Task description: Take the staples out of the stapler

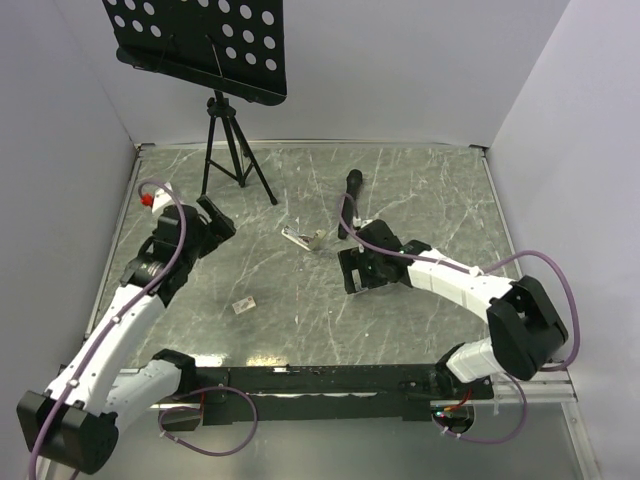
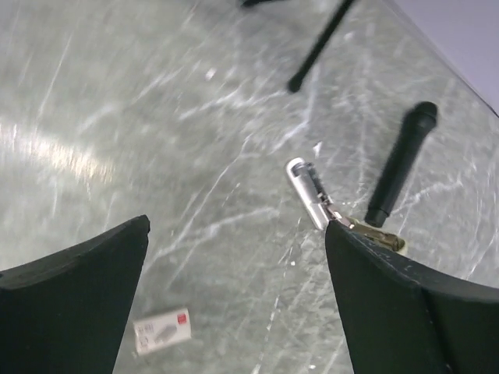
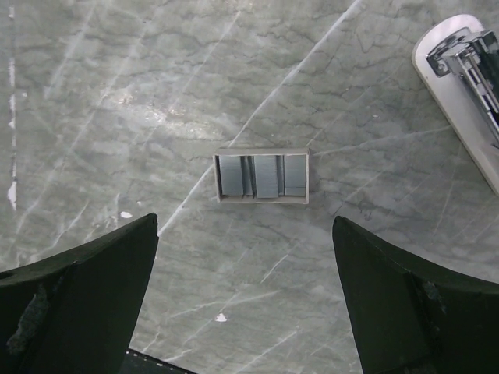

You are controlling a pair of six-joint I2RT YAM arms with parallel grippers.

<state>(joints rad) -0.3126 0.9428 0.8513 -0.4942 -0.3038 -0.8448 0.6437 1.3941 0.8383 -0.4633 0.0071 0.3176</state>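
Note:
The stapler (image 1: 303, 238) lies opened up in the middle of the marble table; it shows as a silver arm (image 2: 308, 191) in the left wrist view and at the top right edge (image 3: 460, 86) of the right wrist view. My left gripper (image 1: 218, 222) (image 2: 238, 226) hovers left of it, open and empty. My right gripper (image 1: 352, 275) (image 3: 245, 220) is just right of the stapler, also open and empty. A small open tray of grey staples (image 3: 262, 175) lies on the table right ahead of its fingertips.
A small white box with a red mark (image 1: 243, 305) (image 2: 161, 331) lies on the table towards the near left. A black cylinder (image 1: 351, 200) (image 2: 399, 167) lies behind the stapler. A music stand on a tripod (image 1: 228, 140) stands at the back left, one leg (image 2: 320, 43) reaching inward.

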